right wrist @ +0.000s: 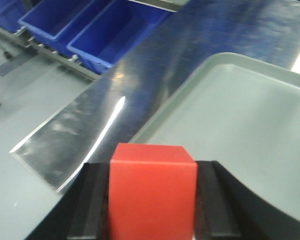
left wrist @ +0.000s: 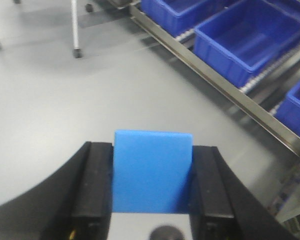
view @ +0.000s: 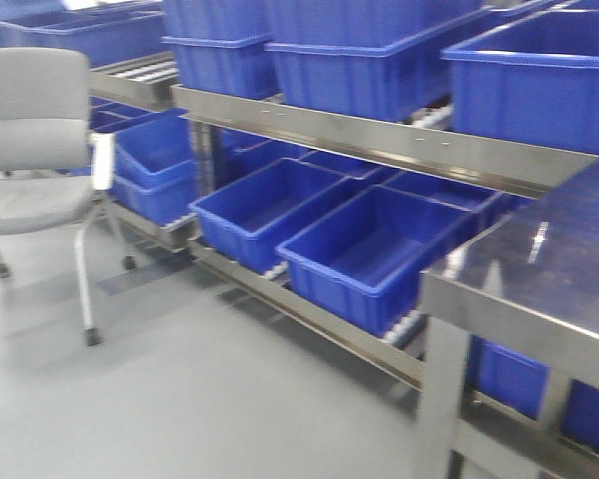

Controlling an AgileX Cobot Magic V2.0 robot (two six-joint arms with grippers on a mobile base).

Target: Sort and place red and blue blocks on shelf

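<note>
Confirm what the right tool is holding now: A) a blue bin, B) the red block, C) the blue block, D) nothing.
B: the right wrist view shows the red block clamped in the right tool; the blue block is in the left tool.

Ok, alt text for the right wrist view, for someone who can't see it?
The right gripper holds the red block over the corner of a grey tray on a steel tabletop. Blue bins sit beyond, upper left.
</note>
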